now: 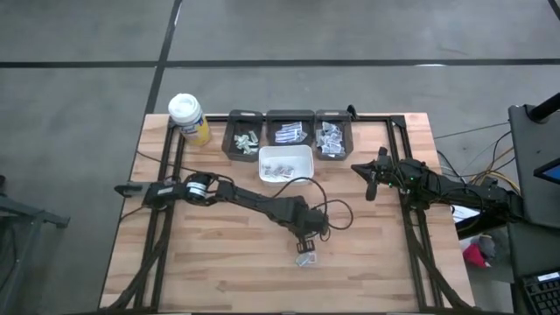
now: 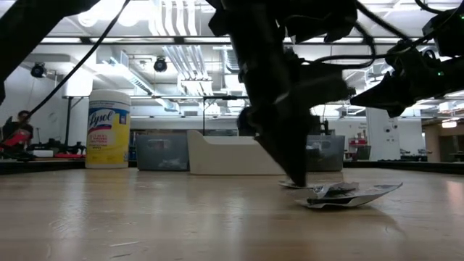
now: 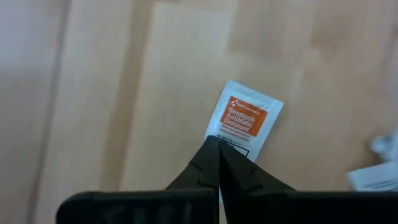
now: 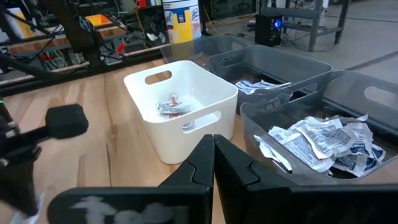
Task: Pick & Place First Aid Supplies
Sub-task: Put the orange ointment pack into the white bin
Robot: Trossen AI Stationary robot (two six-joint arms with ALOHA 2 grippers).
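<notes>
The left gripper [image 3: 217, 144] is down on the bare table near the front, fingers pressed together on the edge of an orange-printed packet [image 3: 244, 124], seemingly pinching it. Lift straight and slowly, checking it comes along. The right gripper [image 4: 214, 142], shut and empty, waits beside the bins [image 1: 332, 150].

Near half of table [image 1: 219, 280] bare wood, free to pass. Far edge blocked: three gray bins [image 1: 289, 133], white bin [image 1: 286, 164], bottle [image 1: 188, 119].
</notes>
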